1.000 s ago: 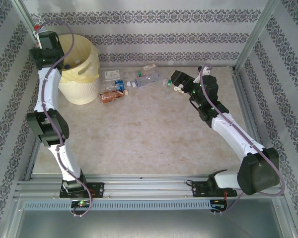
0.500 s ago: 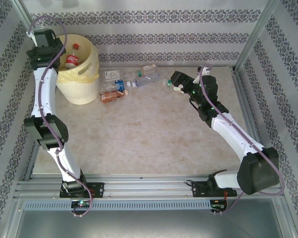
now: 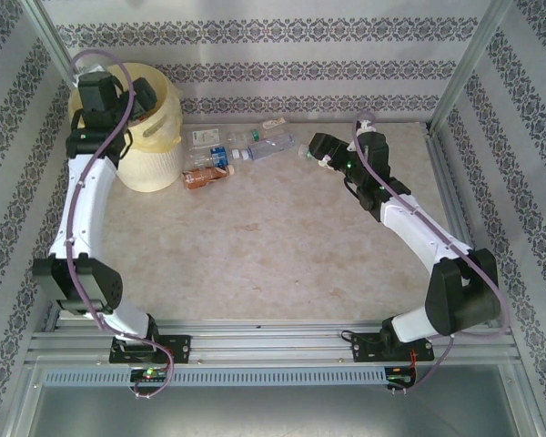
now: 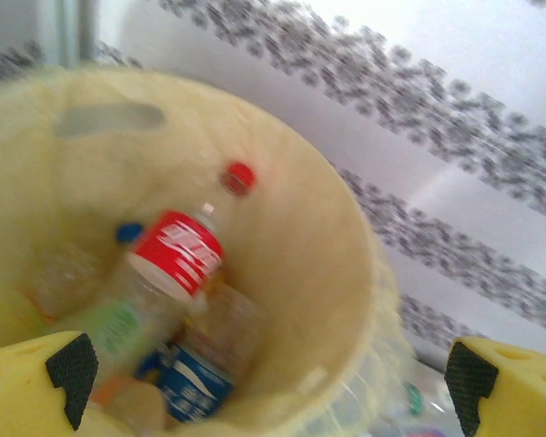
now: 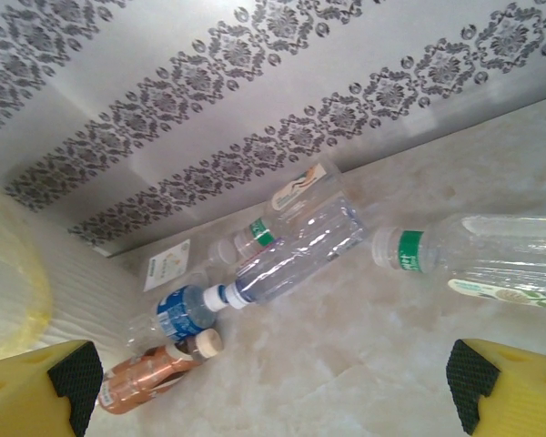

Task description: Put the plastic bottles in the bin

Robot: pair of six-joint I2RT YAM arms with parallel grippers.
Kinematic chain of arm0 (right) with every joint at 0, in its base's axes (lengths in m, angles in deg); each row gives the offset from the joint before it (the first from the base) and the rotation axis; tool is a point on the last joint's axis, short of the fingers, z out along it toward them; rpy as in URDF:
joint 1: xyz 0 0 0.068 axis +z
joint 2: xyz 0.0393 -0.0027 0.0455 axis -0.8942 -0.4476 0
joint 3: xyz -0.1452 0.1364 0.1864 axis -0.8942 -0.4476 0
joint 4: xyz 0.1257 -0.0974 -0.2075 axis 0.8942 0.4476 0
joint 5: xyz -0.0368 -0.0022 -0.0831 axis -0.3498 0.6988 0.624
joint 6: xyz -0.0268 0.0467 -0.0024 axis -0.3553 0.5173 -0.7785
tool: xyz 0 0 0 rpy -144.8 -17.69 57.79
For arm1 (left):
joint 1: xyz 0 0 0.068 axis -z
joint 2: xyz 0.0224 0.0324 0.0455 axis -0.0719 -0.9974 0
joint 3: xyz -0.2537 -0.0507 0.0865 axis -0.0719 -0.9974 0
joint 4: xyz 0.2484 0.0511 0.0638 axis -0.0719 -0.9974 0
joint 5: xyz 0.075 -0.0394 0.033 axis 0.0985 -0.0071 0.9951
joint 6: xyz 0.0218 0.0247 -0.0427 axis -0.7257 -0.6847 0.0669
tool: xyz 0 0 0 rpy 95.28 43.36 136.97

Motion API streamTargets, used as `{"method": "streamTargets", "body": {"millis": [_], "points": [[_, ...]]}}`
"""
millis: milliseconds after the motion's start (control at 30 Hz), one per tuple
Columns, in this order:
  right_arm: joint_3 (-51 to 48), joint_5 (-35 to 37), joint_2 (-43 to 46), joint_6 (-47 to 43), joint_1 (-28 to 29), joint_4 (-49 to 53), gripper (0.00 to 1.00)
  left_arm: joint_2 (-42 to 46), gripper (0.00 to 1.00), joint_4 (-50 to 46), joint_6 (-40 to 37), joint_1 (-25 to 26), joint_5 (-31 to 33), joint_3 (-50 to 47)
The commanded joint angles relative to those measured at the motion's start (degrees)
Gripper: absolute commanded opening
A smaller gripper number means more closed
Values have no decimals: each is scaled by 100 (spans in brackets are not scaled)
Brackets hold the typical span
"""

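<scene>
My left gripper (image 3: 138, 96) hangs open and empty over the bin (image 3: 160, 137), a cream bucket with a pale yellow liner. In the left wrist view the bin (image 4: 346, 264) holds several plastic bottles: one with a red label (image 4: 175, 253) and a red cap, and one with a blue label (image 4: 193, 382). My right gripper (image 3: 315, 155) is open above the table. Ahead of it lie a green-banded bottle (image 5: 491, 259), a clear white-capped bottle (image 5: 296, 250), a blue-labelled one (image 5: 177, 314) and an orange-brown one (image 5: 141, 375).
The loose bottles (image 3: 241, 153) lie in a cluster along the back wall, just right of the bin. A flat white label (image 5: 168, 264) lies among them. Patterned walls close in the back and sides, and a metal rail runs along the right edge (image 3: 455, 191).
The left jaws opened and the red-labelled bottle dropped into the bin. The left wrist then swung right across the bin's mouth. The right gripper sank slightly.
</scene>
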Motion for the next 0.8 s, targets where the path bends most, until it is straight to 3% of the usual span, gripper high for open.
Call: {"method": "streamTargets", "body": {"millis": [0, 333, 567, 767], "points": [[293, -166, -249, -153, -148, 104, 98, 406, 100, 560, 458, 367, -652, -427], [1098, -988, -1213, -320, -574, 754, 98, 796, 100, 1053, 932, 1418, -1134, -1450], [2344, -1441, -2227, -1353, -712, 2174, 98, 991, 100, 991, 759, 1575, -1702, -1963], [3576, -1366, -3241, -2199, -716, 3198, 98, 1464, 100, 417, 321, 1576, -1454, -2452]]}}
